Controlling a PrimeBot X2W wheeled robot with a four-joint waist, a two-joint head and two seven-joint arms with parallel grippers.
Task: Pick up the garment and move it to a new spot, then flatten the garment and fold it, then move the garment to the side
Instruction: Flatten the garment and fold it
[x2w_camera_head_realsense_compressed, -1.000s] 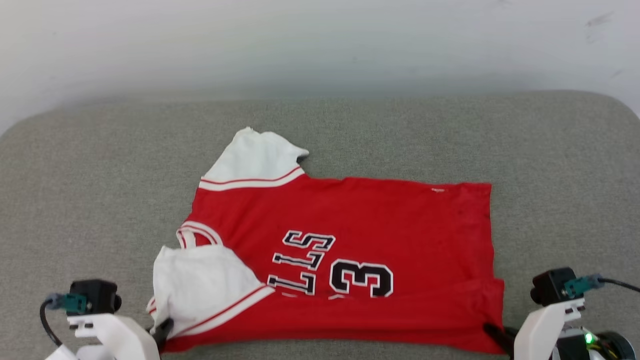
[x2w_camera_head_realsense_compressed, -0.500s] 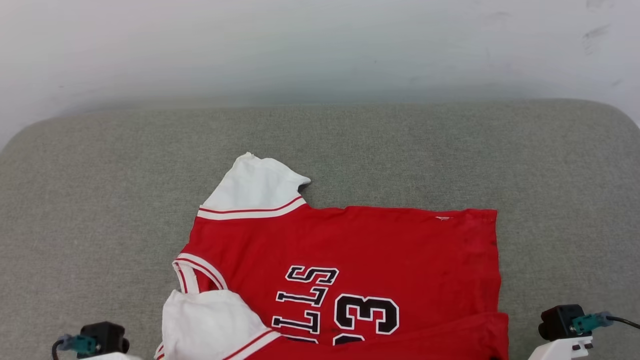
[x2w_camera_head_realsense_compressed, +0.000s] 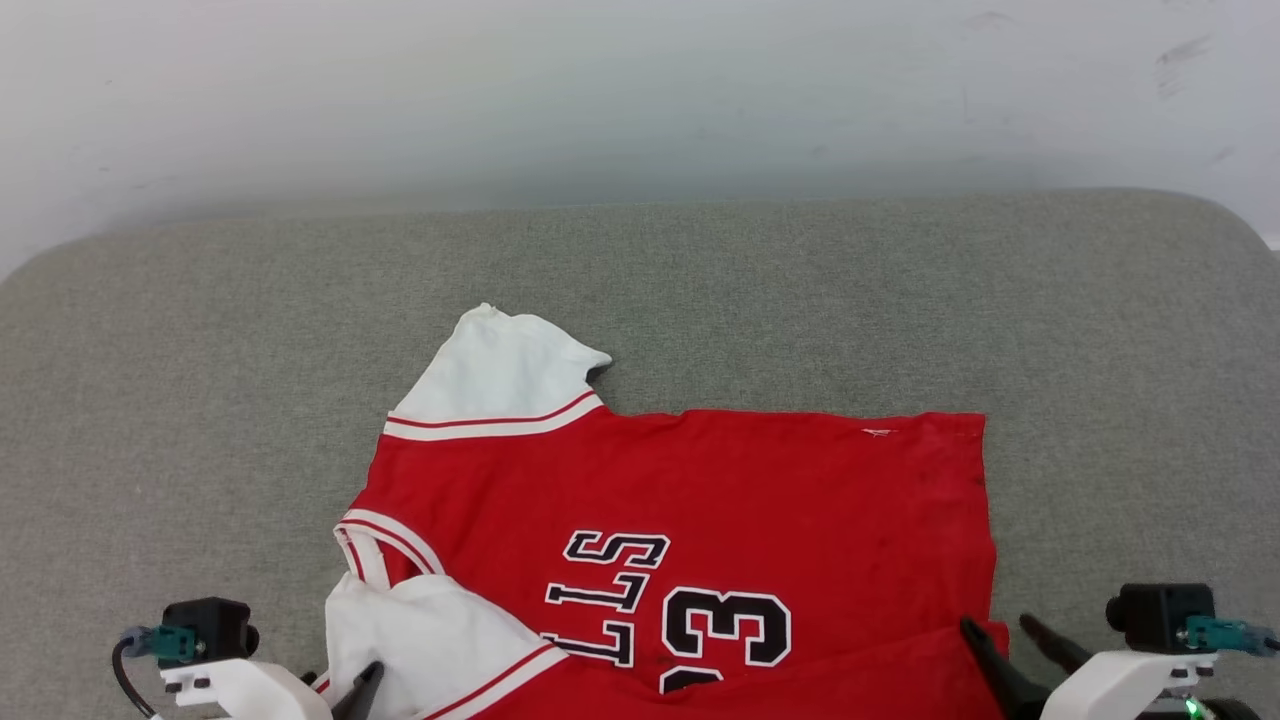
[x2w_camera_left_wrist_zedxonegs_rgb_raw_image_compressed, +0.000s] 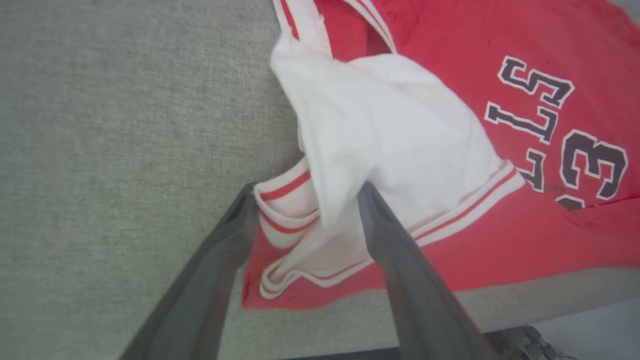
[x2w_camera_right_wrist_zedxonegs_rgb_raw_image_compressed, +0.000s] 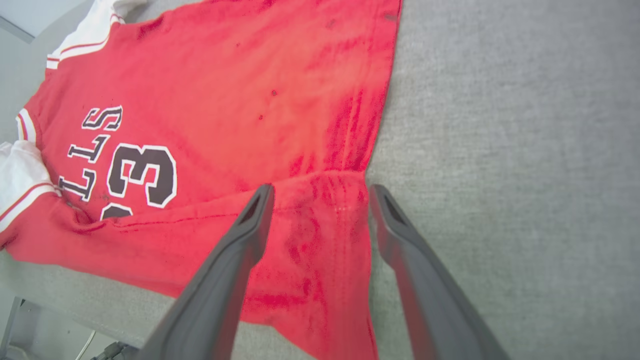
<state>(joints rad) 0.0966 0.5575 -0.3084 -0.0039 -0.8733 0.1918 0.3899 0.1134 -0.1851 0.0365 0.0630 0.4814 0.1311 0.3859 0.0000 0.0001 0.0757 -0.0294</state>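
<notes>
The garment (x2w_camera_head_realsense_compressed: 700, 480) is a red T-shirt with white sleeves and black lettering. It lies flat on the grey cushion, neck to the left, with its near strip folded over onto its body. My left gripper (x2w_camera_left_wrist_zedxonegs_rgb_raw_image_compressed: 307, 192) is open and straddles the rumpled white near sleeve (x2w_camera_left_wrist_zedxonegs_rgb_raw_image_compressed: 395, 145), a finger on each side of the fabric. My right gripper (x2w_camera_right_wrist_zedxonegs_rgb_raw_image_compressed: 321, 192) is open too, its fingers on either side of the folded red hem corner (x2w_camera_right_wrist_zedxonegs_rgb_raw_image_compressed: 320, 225). In the head view the right gripper (x2w_camera_head_realsense_compressed: 1005, 640) sits at that corner, and the far sleeve (x2w_camera_head_realsense_compressed: 500, 370) lies spread out.
The grey cushion (x2w_camera_head_realsense_compressed: 180, 400) has free room to the left, to the right and beyond the shirt. Its front edge (x2w_camera_left_wrist_zedxonegs_rgb_raw_image_compressed: 550, 295) runs just below the garment's near fold. A pale wall (x2w_camera_head_realsense_compressed: 640, 90) stands behind it.
Both grippers have gone from shut on the garment's near corners to open, letting the fabric go. The shirt has been drawn nearer, so it sits lower in the head picture.
</notes>
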